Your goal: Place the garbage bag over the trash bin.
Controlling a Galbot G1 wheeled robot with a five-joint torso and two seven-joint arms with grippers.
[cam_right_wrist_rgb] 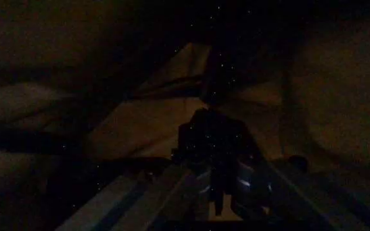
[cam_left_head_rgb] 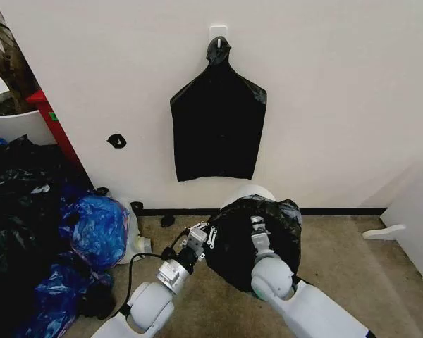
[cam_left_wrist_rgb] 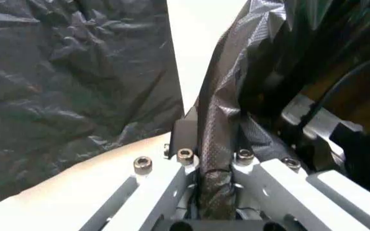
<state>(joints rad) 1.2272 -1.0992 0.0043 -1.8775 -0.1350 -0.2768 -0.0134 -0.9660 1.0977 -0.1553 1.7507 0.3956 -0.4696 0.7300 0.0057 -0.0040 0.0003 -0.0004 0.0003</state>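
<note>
The crinkled black garbage bag (cam_left_head_rgb: 268, 236) hangs over the front of the white trash bin (cam_left_head_rgb: 252, 190), whose far rim shows above it by the wall. My left gripper (cam_left_head_rgb: 201, 236) is at the bag's left edge. In the left wrist view that gripper (cam_left_wrist_rgb: 214, 161) is shut on a gathered fold of the garbage bag (cam_left_wrist_rgb: 220, 115). My right gripper (cam_left_head_rgb: 258, 232) reaches into the bag's top from the front. Its wrist view is dark inside the plastic, and there the right gripper (cam_right_wrist_rgb: 212, 139) has its fingers drawn together on a thin fold.
A flat smooth black bag (cam_left_head_rgb: 217, 127) hangs from a wall hook above the bin. A heap of black and blue bags (cam_left_head_rgb: 49, 232) fills the floor at left, below a white plant pot (cam_left_head_rgb: 14, 125). A white cabinet (cam_left_head_rgb: 417, 218) stands at right.
</note>
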